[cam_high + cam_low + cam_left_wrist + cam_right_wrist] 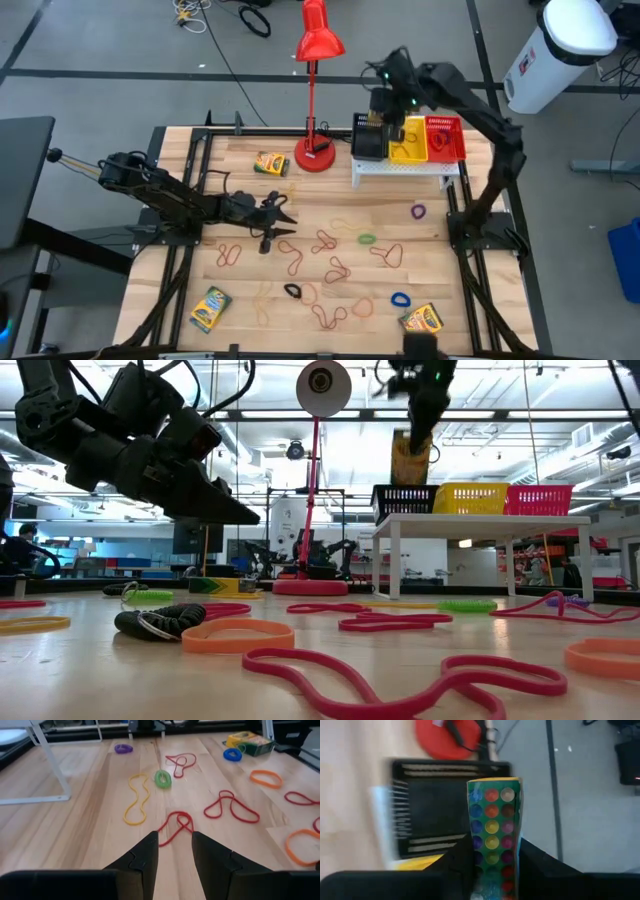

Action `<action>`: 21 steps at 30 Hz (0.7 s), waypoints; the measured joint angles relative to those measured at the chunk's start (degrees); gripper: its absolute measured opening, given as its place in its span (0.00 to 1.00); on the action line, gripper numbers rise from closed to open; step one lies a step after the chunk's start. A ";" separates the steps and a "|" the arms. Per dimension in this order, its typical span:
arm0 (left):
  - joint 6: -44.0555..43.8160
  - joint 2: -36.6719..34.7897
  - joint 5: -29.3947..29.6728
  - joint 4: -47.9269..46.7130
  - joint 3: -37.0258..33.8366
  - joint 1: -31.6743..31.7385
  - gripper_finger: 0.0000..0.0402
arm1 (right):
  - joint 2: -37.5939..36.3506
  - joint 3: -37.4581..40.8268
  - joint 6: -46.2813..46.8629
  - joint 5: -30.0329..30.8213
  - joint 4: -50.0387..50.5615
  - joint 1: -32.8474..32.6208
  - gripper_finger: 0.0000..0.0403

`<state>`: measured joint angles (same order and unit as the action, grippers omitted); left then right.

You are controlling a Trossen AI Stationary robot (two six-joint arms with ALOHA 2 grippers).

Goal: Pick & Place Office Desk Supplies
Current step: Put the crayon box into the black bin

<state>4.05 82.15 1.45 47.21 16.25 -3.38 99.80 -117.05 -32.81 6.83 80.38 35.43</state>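
Note:
My right gripper (385, 118) hangs over the black mesh bin (368, 142), shut on a yellow-and-green crayon box (410, 460). The black bin, a yellow bin (407, 146) and a red bin (446, 138) stand in a row on a white riser. Three more crayon boxes lie flat on the table: one near the lamp (270, 163), one at the near left (210, 308), one at the near right (422, 318). My left gripper (283, 218) hovers open above mid-table, a red rubber band (176, 825) just beyond its fingertips. Several coloured bands lie scattered around. My right gripper pinches the crayon box between its two fingers (460, 865), on the box's long sides near its upper end (492, 862). The fingers come from above, pointing down. The box hangs upright below them, lifted clear, above the black bin (435, 815).
A tall red desk lamp stands on its round base (316, 157) left of the white riser (405, 168). Rubber bands of several colours (330, 268) cover the table's middle and near half. A bare stretch of wood lies at the table's left (190, 270).

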 joint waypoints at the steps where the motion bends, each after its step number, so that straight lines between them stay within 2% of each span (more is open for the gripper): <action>1: 0.00 0.00 0.00 0.31 0.00 0.00 0.31 | 0.86 0.00 -1.53 -0.01 -1.10 1.23 0.26; 3: 0.00 0.00 0.00 0.97 0.00 0.02 0.31 | 2.87 0.00 -3.30 -0.83 -2.49 2.52 0.26; 6: -0.02 -0.02 0.00 1.43 0.00 0.00 0.31 | 4.04 0.13 -4.89 -6.03 -4.10 4.32 0.27; 14: 0.01 -0.02 -0.01 1.43 0.00 0.02 0.31 | 3.59 0.46 -6.11 -9.02 -4.25 4.40 0.26; 21: 0.00 -0.02 -0.04 1.41 0.00 -0.02 0.31 | 3.62 4.70 -6.11 -7.11 -3.86 4.41 0.26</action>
<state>4.05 82.13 1.41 48.62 16.25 -3.40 103.42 -112.36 -38.92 -0.27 76.52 39.84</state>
